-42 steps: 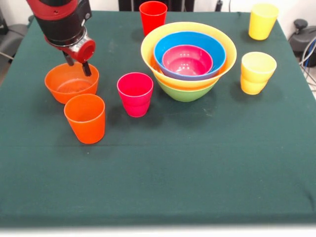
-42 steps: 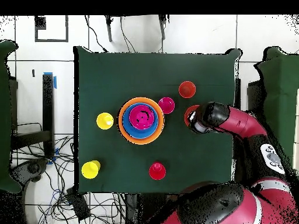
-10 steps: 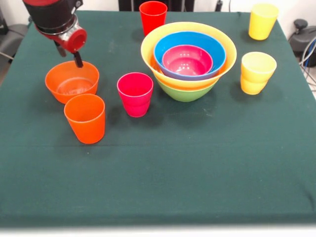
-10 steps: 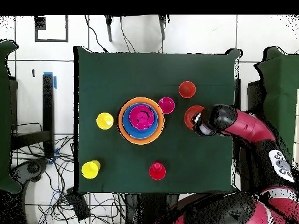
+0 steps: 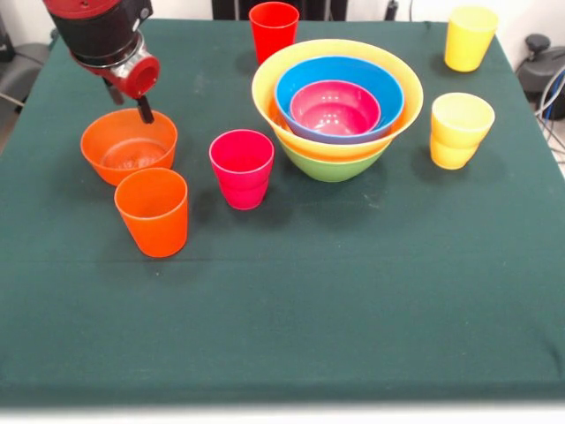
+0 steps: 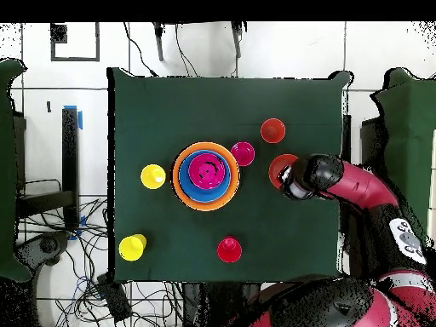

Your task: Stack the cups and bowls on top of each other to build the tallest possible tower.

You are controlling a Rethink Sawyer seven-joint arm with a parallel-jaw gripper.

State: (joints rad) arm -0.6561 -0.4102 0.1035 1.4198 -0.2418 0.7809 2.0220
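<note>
Open cloth at near half, orange cup (image 5: 152, 212) – pink cup (image 5: 242, 168) crowd orange bowl (image 5: 128, 146)

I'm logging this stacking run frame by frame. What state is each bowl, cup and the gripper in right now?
Tower: pink, blue, yellow and green bowls nested, upright.
Orange bowl: upright, empty, alone.
Orange cup: upright, unstacked.
Pink cup: upright, unstacked.
Red cup: upright, unstacked.
Two yellow cups: upright, apart.
Gripper: over the orange bowl's far rim.
</note>
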